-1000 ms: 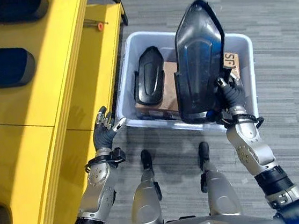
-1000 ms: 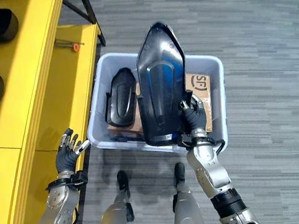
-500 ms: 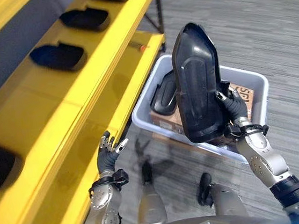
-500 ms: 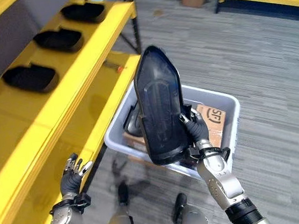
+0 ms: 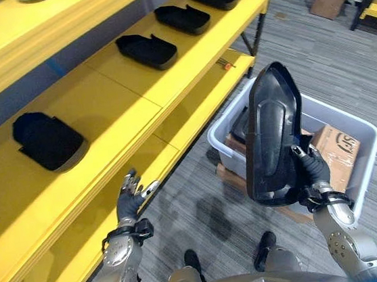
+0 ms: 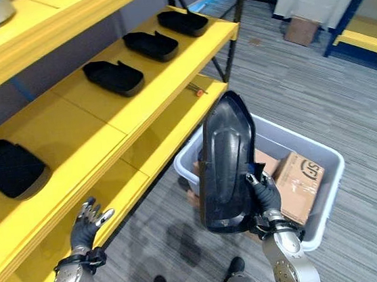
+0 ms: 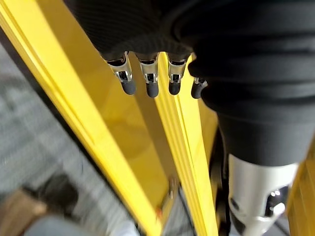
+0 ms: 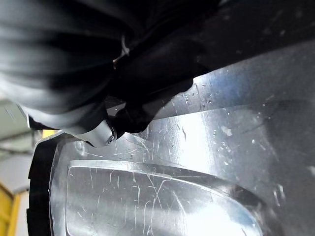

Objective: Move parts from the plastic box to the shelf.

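You see a large glossy black part (image 5: 270, 138) held upright above the grey plastic box (image 5: 365, 168) on the right; four black parts lie on the yellow shelf (image 5: 100, 83) left.

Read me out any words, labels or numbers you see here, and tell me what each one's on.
On the cardboard box inside the plastic box: one dark printed mark, "SF".
On the black part held in the right hand, and on the yellow shelf: no text to read.
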